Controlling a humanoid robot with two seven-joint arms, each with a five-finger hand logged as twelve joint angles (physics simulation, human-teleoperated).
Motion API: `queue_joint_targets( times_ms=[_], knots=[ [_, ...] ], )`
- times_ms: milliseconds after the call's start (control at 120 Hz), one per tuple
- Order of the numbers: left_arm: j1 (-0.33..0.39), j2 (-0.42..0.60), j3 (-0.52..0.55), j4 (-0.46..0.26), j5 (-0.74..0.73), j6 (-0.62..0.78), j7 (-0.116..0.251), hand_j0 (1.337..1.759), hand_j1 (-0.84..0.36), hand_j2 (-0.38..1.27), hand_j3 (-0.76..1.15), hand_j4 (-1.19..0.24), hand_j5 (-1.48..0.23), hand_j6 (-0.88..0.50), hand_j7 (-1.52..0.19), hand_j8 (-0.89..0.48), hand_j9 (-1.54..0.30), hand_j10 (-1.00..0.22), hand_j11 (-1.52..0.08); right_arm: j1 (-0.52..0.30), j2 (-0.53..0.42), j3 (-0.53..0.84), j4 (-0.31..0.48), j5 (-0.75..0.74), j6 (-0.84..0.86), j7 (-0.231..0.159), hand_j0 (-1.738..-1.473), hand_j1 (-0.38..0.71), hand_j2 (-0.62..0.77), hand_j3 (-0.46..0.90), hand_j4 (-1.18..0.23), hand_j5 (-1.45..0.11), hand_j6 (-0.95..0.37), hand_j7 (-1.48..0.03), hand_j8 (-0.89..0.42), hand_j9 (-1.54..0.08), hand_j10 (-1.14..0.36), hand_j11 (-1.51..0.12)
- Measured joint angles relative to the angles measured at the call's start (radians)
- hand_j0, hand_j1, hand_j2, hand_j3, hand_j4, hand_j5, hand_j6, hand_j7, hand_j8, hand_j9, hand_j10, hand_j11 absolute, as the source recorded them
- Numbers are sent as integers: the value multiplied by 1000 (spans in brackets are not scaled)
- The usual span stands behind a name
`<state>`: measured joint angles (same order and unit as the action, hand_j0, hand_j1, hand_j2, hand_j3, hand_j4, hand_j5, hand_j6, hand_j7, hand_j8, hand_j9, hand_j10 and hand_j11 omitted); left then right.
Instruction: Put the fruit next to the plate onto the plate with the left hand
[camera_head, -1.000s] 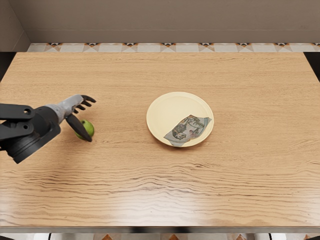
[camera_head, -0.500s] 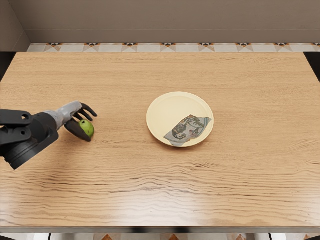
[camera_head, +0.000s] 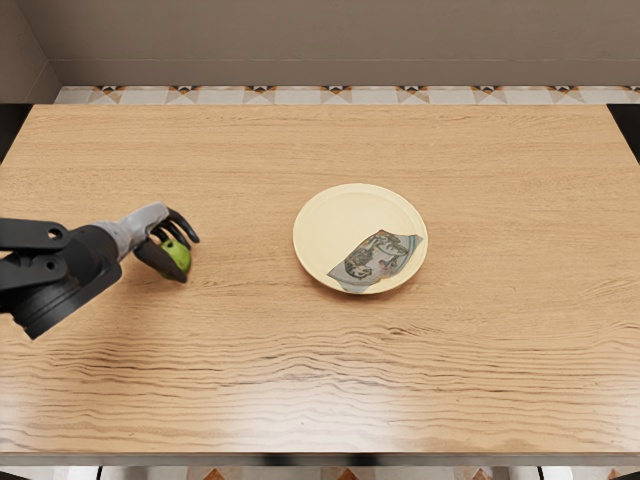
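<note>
Head view: robot hand around fruit

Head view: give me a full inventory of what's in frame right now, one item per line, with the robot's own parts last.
table: one, light wood grain, fills most of the view
plate: one, pale cream, about the middle of the table
patterned patch: one, grey-green print, on the plate's near right part; what it is cannot be told
green fruit: one, green, on the table well left of the plate, apart from it
tiled strip: one, pale with dark motifs, beyond the table's far edge
wall: one, grey-brown, along the top
left arm: one, dark grey, enters from the left edge
left hand: one, grey with black fingers, curled around the green fruit
</note>
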<state>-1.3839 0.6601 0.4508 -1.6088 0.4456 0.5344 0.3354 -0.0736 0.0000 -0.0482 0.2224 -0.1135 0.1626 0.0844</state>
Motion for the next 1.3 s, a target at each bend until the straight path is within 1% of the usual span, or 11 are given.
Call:
queue_joint_targets(
  times_ms=[133,358,392,442,475,567,592,617,917,1117,1300],
  knots=[
    [-46,-35,-13,1,-2,-3,0,1657,-304,329,0,-617,-830,-524,-828,-444,-820,-566,-819,0,0,0,0,0,0,0,-1658,-330,-3,0,-16,-20,-15,-20,-15,-20,-15,-20],
    [-48,-70,-94,3,-9,-14,2,1657,-311,334,0,-618,-869,-507,-856,-432,-846,-553,-840,0,0,0,0,0,0,0,-1658,-330,-3,0,-15,-20,-15,-20,-15,-20,-15,-20],
    [-54,-76,-102,4,-10,-15,2,1657,-309,368,0,-617,-876,-515,-859,-440,-849,-566,-841,0,0,0,0,0,0,0,-1658,-330,-3,0,-16,-20,-15,-20,-15,-20,-15,-20],
    [-59,-86,-113,4,-10,-16,2,1657,-306,325,0,-619,-877,-507,-859,-429,-850,-556,-844,0,0,0,0,0,0,0,-1658,-330,-3,0,-15,-20,-15,-20,-15,-20,-15,-20],
    [-61,-97,-120,5,-10,-17,2,1657,-310,360,0,-622,-876,-514,-857,-443,-851,-560,-845,0,0,0,0,0,0,0,-1658,-330,-3,0,-16,-20,-15,-20,-15,-20,-15,-20],
    [-61,-119,-137,7,-11,-18,3,1657,-300,328,0,-624,-880,-514,-865,-428,-855,-556,-850,0,0,0,0,0,0,0,-1658,-330,-3,0,-15,-20,-15,-20,-15,-20,-15,-20],
    [-62,-122,-140,8,-11,-17,3,1657,-299,341,0,-629,-874,-525,-857,-456,-857,-558,-852,0,0,0,0,0,0,0,-1658,-330,-3,0,-15,-20,-15,-20,-15,-20,-15,-20],
    [-63,-125,-143,8,-12,-18,3,1657,-300,337,0,-628,-878,-520,-862,-430,-858,-558,-853,0,0,0,0,0,0,0,-1658,-330,-3,0,-15,-20,-15,-20,-15,-20,-15,-20],
    [-88,-183,-167,18,-16,-19,5,1657,-313,357,0,-631,-903,-501,-878,-424,-880,-549,-871,0,0,0,0,0,0,0,-1658,-330,-3,0,-15,-20,-15,-20,-15,-20,-15,-20],
    [-105,-273,-171,36,-18,-19,7,1657,-319,372,0,-630,-911,-494,-884,-417,-885,-545,-875,0,0,0,0,0,0,0,-1658,-330,-3,0,-15,-20,-15,-20,-15,-20,-15,-20],
    [-115,-338,-171,48,-19,-19,23,1657,-322,364,0,-629,-915,-489,-886,-412,-888,-541,-876,0,0,0,0,0,0,0,-1658,-330,-3,0,-15,-20,-15,-20,-15,-20,-15,-20]
  ],
)
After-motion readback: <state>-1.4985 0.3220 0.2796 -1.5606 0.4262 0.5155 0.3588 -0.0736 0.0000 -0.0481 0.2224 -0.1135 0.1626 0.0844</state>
